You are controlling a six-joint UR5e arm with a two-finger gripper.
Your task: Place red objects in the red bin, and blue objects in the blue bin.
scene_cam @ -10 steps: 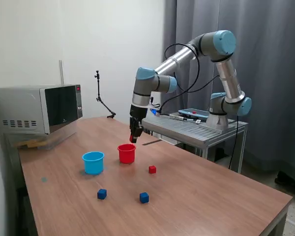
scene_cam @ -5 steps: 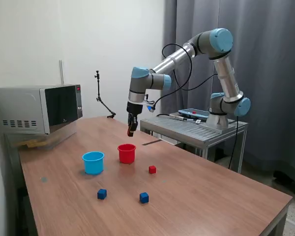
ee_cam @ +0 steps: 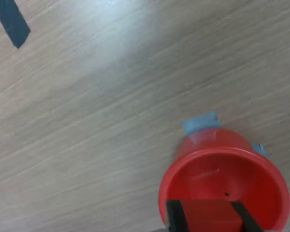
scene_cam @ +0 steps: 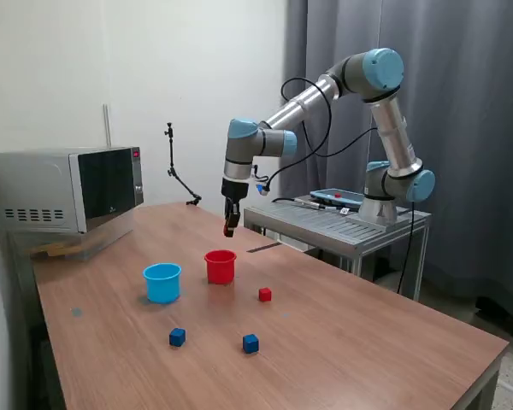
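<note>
My gripper (scene_cam: pixel 230 228) hangs above the red bin (scene_cam: pixel 221 266), shut on a red cube (ee_cam: pixel 210 216) that shows between the dark fingers (ee_cam: pixel 175 216) in the wrist view, right over the open red bin (ee_cam: pixel 222 181). A second red cube (scene_cam: pixel 265 295) lies on the table to the exterior view's right of the red bin. The light blue bin (scene_cam: pixel 162 282) stands to the exterior view's left of the red bin. Two dark blue cubes (scene_cam: pixel 178 337) (scene_cam: pixel 250 343) lie nearer the table's front.
A microwave (scene_cam: pixel 64 190) sits at the back on the exterior view's left. A small black stand (scene_cam: pixel 178 175) is by the wall. The arm's base stands on a metal cart (scene_cam: pixel 338 224) behind the table. A dark tape strip (ee_cam: pixel 10 21) lies on the wooden table (scene_cam: pixel 368 342).
The gripper, holding the red cube, has shifted level, without rising, staying above the red bin. Nothing on the table has moved.
</note>
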